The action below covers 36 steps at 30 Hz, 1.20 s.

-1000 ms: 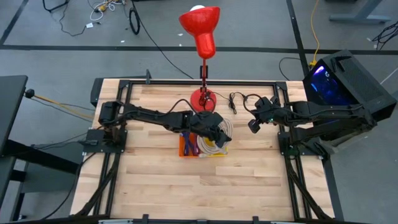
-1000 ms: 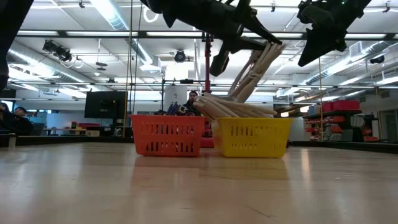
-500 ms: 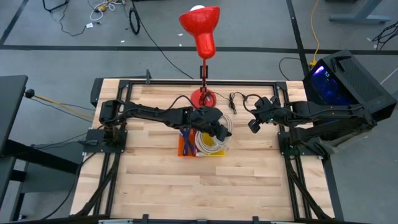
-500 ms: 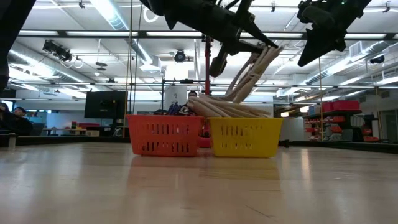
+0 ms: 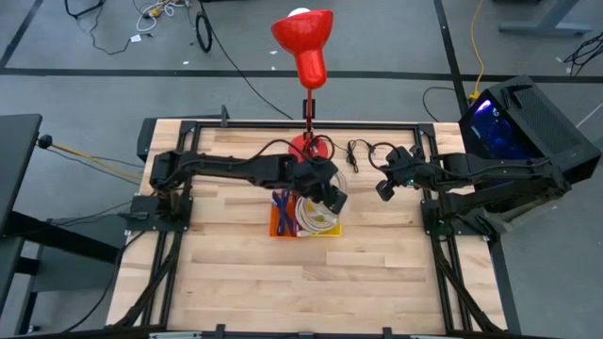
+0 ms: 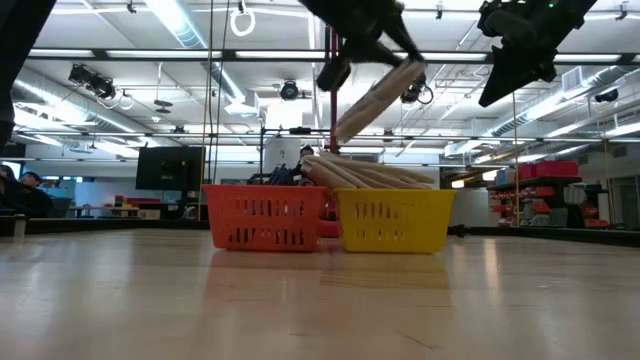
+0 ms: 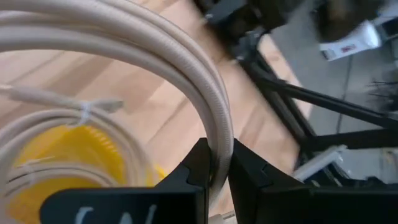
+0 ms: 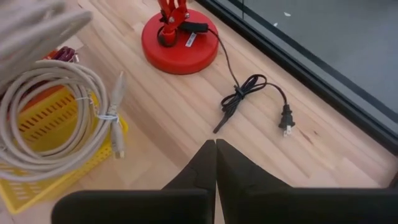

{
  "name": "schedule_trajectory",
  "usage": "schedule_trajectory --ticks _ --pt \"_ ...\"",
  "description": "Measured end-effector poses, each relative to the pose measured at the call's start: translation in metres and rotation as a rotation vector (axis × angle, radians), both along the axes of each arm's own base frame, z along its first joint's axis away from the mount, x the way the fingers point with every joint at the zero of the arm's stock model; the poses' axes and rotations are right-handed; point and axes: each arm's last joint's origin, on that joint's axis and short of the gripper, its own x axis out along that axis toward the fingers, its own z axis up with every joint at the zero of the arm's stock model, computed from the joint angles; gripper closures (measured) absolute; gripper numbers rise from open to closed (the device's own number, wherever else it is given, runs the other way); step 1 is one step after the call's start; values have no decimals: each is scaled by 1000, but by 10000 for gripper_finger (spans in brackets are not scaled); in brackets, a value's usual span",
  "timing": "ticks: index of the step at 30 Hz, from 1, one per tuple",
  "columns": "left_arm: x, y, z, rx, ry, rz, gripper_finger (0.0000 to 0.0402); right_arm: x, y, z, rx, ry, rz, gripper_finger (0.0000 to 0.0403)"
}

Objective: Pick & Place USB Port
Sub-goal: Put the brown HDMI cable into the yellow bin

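From straight overhead, the left gripper (image 5: 330,195) is parked over the yellow basket (image 5: 320,229), up by its far edge, and there's a coil of beige USB cable (image 5: 315,213) sitting in that basket; the orange basket (image 5: 279,219) is touching it on the left side with some darker cables inside. The right gripper (image 5: 384,188) just hangs off to the right, well clear of the baskets, near the red lamp (image 5: 307,56) and its little bundled black power cord (image 5: 358,153) on the wooden table (image 5: 236,273). At table height you see the two baskets side by side, orange one (image 6: 264,216) and yellow one (image 6: 394,220), with beige cable loops sticking out the top of the yellow basket, and a bundle of cable (image 6: 376,92) lifted up at an angle above them in the left gripper (image 6: 340,62) (the right arm is the dark shape top right). Left wrist cam: the fingers (image 7: 196,167) are pinching a strand of the beige cable (image 7: 211,106) between them, yellow basket (image 7: 74,155) underneath. Right wrist cam: its fingers (image 8: 200,165) are pressed together with nothing in them, looking at the lamp base (image 8: 179,46), the cord (image 8: 245,93) and the coiled cable (image 8: 56,118).
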Motion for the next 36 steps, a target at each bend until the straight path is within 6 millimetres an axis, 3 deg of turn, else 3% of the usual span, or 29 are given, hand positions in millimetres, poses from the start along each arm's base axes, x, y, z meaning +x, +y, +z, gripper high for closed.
schedule_trajectory --ticks 4,12,29,36 --pt "0 -3 7 -10 -9 -5 366 0 0 0 -4 0 -3 392" --pt "-5 -9 -9 -23 138 -5 366 0 0 0 -4 -1 -3 392" --pt "11 -15 -34 -114 149 -33 364 0 0 0 -5 -5 -3 392" --pt "12 -14 -33 -116 138 -29 360 1 0 0 -4 -6 -3 392"
